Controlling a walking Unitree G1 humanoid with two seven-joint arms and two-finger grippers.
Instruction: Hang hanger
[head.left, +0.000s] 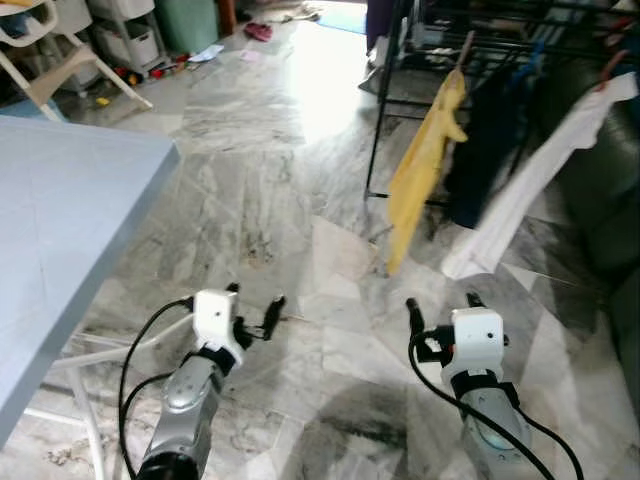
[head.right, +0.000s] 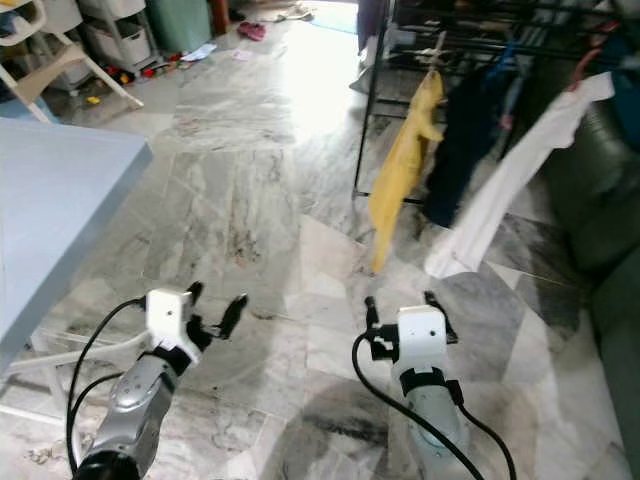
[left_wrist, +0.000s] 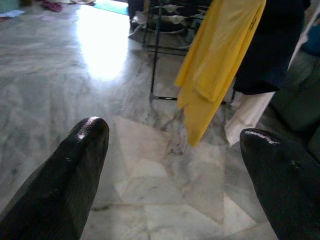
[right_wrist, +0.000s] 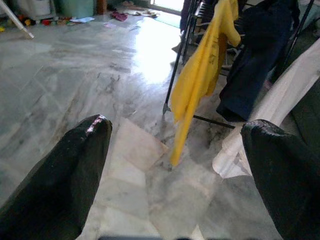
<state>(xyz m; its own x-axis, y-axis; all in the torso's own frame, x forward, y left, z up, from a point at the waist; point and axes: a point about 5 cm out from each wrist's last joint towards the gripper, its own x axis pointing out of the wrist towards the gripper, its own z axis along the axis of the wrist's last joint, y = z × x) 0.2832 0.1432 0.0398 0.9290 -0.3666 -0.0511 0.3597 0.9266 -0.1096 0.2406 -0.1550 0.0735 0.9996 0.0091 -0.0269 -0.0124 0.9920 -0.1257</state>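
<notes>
Left gripper (head.left: 252, 305) and right gripper (head.left: 440, 306): both held high over the marble floor (head.left: 260, 200), fingers spread wide, nothing between them. Ahead of the right gripper stands a black clothes rack (head.left: 385, 100), its top cut off by the frame edge. From it hang a yellow garment (head.left: 425, 165), a dark garment (head.left: 490, 140) and a white garment (head.left: 530, 180), each drooping long-axis downward, the yellow and white slanting toward the floor. The hangers carrying them are largely hidden by cloth and blur; a reddish hook (head.right: 583, 68) shows above the white garment. A blue table (head.left: 60, 230) lies at the robot's left, partly cropped.
</notes>
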